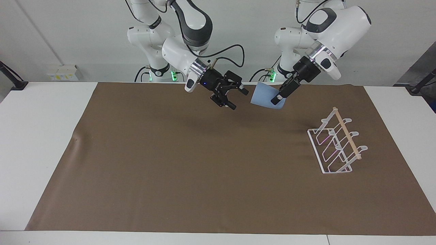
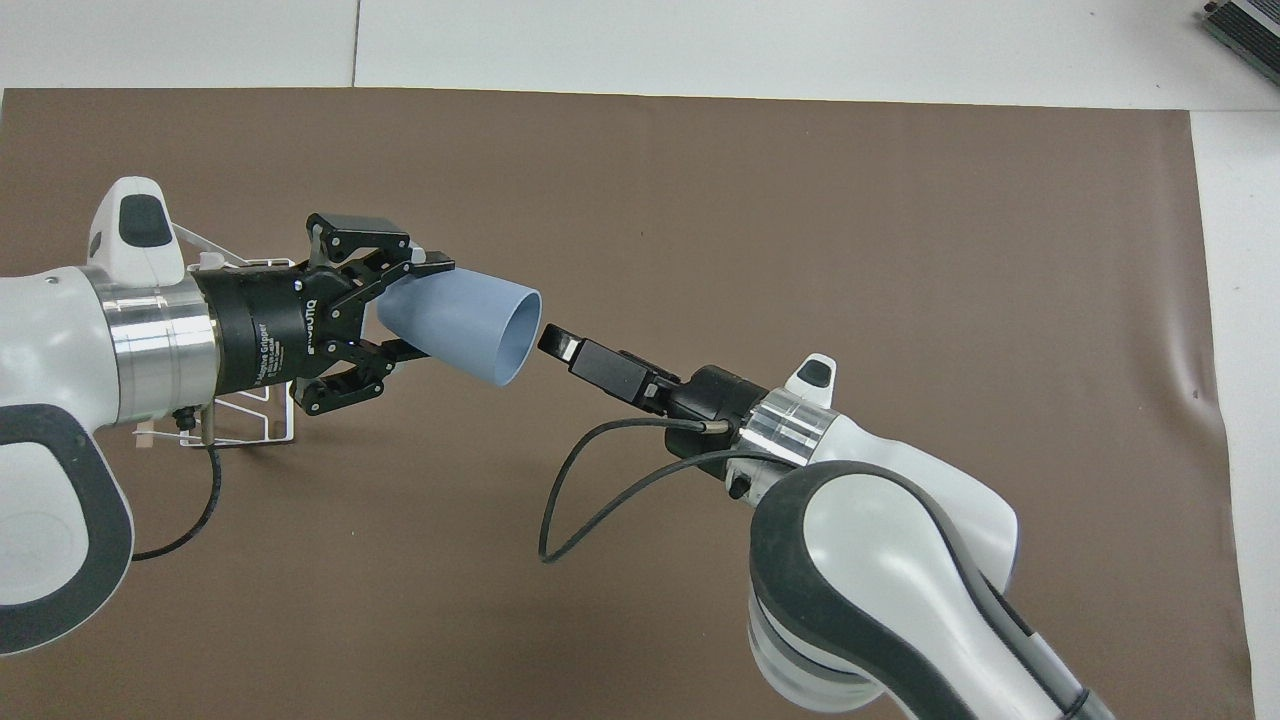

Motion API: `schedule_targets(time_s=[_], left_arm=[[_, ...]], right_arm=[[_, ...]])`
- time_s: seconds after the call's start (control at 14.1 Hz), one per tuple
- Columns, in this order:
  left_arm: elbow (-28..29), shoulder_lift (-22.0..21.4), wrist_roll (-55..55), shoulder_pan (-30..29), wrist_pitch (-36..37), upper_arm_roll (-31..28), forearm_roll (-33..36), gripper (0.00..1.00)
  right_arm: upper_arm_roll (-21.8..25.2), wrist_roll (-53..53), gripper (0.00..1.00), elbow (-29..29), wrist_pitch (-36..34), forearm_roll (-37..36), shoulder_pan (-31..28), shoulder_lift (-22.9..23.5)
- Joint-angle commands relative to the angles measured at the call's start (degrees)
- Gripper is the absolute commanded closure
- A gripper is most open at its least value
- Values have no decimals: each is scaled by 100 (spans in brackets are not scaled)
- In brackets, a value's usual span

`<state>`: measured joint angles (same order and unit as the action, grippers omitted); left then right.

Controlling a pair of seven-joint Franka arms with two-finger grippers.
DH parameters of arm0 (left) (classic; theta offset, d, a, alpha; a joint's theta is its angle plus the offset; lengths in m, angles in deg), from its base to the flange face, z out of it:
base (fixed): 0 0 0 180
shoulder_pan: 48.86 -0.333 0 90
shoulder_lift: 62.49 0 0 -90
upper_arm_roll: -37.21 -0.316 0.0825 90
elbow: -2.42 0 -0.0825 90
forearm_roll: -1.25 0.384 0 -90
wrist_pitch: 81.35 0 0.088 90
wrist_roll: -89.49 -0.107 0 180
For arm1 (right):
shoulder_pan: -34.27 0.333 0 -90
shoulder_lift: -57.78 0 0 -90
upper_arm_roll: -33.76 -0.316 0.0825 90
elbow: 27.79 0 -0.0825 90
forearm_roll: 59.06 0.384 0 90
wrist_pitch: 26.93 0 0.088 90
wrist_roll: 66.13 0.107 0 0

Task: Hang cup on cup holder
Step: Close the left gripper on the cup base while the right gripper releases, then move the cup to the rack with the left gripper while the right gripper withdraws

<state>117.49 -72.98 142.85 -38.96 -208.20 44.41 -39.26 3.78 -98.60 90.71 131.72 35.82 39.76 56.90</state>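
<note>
Over the worktop (image 1: 170, 177) near the robots, I see both arms raised. Toward the left arm's end stands the holder (image 1: 335, 146), well apart. My left pincer (image 1: 276, 99) pinches the cup (image 1: 261, 97) by its narrow end; my right pincer (image 1: 237, 99), spread, hangs just off the cup's mouth, not touching.

The white table (image 1: 41, 136) carries 1 brown mat (image 1: 187, 163), with the cup holder (image 1: 347, 133) standing on it.

Overhead view: cup holder (image 2: 262, 432) largely hidden beneath an arm's wrist; only a base corner, some wire and a rod end showed. Both arms cut off at frame edges
</note>
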Motion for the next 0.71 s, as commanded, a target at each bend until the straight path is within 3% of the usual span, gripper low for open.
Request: schedule_targets(time_s=[0.0, 0.28, 0.64], left_arm=[[16, 13, -71, -129, -76, 19, 752, 100], [16, 21, -80, -243, -41, 19, 2140, 100], [16, 48, -281, -349, -111, 19, 3908, 100]], right_arm=[[263, -14, 0, 7, -61, -1230, -101, 44], [1114, 4, 0, -247, -1042, -3145, -101, 167], [2056, 275, 0, -1310, -2818, -5616, -145, 536]])
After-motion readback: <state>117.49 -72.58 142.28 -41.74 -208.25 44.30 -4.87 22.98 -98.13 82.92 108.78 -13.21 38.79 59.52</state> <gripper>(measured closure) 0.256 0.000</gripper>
